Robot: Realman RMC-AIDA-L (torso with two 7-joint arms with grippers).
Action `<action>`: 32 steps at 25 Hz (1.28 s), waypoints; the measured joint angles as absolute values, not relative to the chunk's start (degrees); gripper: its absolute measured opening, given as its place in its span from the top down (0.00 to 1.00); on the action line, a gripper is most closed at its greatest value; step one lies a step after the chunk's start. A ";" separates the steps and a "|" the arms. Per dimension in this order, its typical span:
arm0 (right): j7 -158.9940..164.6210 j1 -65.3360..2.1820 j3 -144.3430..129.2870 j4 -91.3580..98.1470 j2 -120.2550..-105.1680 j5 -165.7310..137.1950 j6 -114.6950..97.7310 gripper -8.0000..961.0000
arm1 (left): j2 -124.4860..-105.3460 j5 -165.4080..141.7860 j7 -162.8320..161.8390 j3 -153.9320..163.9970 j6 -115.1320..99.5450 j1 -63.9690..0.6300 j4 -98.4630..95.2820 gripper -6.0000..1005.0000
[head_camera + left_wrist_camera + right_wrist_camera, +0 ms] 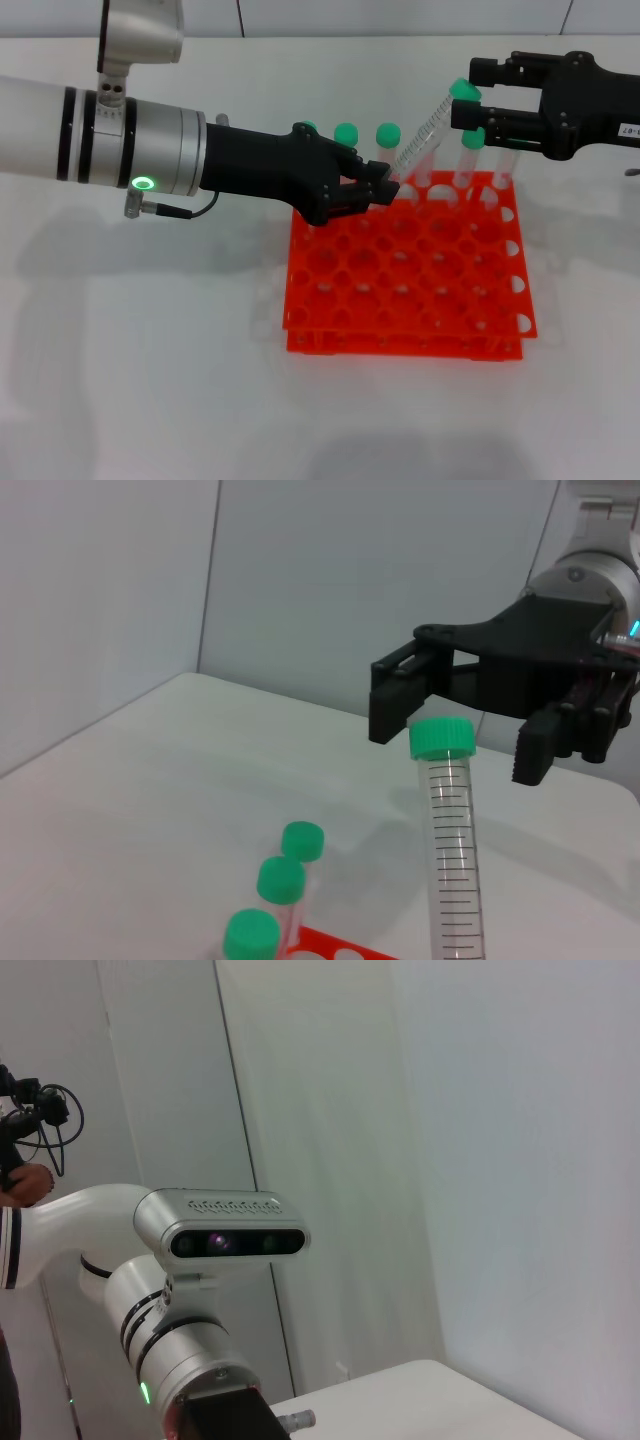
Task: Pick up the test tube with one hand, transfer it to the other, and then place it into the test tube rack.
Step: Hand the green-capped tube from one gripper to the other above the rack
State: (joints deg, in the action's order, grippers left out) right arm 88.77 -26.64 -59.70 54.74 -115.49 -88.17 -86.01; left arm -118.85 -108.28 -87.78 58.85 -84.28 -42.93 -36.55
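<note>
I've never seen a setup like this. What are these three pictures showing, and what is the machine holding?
This is a two-armed robot. One picture looks down from its head; the other two come from cameras on its wrists. On the white table stands an orange-red test tube rack with green-capped tubes along its back row. The left end effector, black on a silver arm with a green light, holds a clear test tube by its lower end, tilted toward the other arm. The right end effector is open, with its fingers on either side of the tube's green cap, not yet closed on it.

Lab setting, orange test tube rack (405, 275), green-capped tubes (281, 880), white table (130, 340), plain walls (500, 1140)
</note>
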 joint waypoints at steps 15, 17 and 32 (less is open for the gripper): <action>88.68 -27.21 -60.14 53.62 -115.57 -87.83 -85.33 0.40 | -118.91 -108.13 -87.98 59.15 -84.34 -43.07 -36.73 0.72; 88.68 -27.28 -60.18 53.55 -115.58 -87.70 -85.33 0.46 | -118.91 -108.13 -87.99 59.14 -84.36 -43.09 -36.74 0.72; 88.68 -27.43 -60.21 53.43 -115.57 -87.61 -85.30 0.70 | -118.91 -107.96 -87.87 59.15 -84.81 -43.44 -36.75 0.71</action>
State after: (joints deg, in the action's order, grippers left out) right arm 88.68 -27.43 -60.21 53.42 -115.57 -87.61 -85.30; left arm -118.91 -107.96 -87.87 59.15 -84.81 -43.44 -36.75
